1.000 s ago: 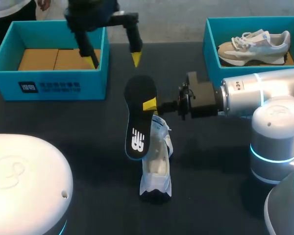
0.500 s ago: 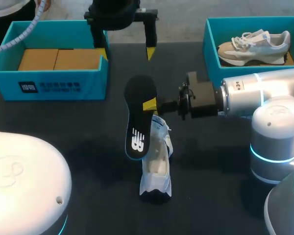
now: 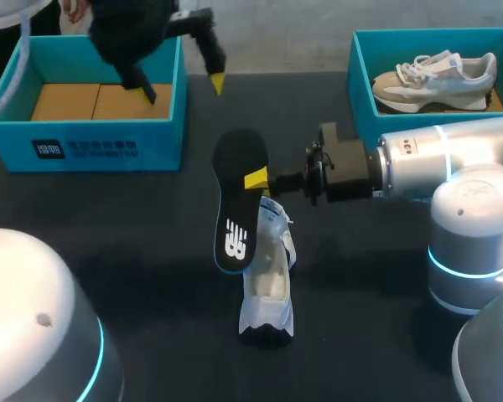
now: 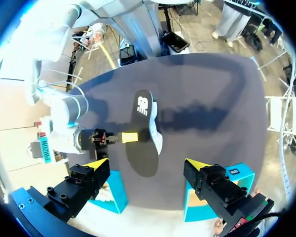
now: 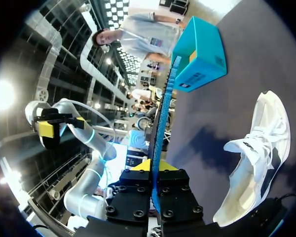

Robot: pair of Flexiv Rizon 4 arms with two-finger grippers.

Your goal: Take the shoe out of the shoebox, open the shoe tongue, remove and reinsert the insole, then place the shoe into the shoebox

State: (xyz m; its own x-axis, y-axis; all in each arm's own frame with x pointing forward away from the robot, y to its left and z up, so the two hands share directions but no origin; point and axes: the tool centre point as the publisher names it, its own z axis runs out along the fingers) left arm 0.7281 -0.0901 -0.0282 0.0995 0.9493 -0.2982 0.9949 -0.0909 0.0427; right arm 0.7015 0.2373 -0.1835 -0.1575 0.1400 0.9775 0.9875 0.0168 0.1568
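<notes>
Fingers (image 3: 256,178) of right gripper (image 5: 156,173) pinch the insole (image 3: 237,193), already out and held above the shoe (image 3: 268,289) on the table (image 3: 134,226); left gripper (image 3: 182,86) spread wide, empty; reinsertion and boxing left.

A white shoe (image 3: 268,276) lies mid-table, its opening seemingly facing up. The black insole (image 3: 237,201), white logo showing, stands tilted over the shoe's far end, pinched by the right gripper (image 3: 256,179). One teal shoebox (image 3: 101,142) sits far left. A second shoebox (image 3: 360,84), far right, holds a beige sneaker (image 3: 436,79).
</notes>
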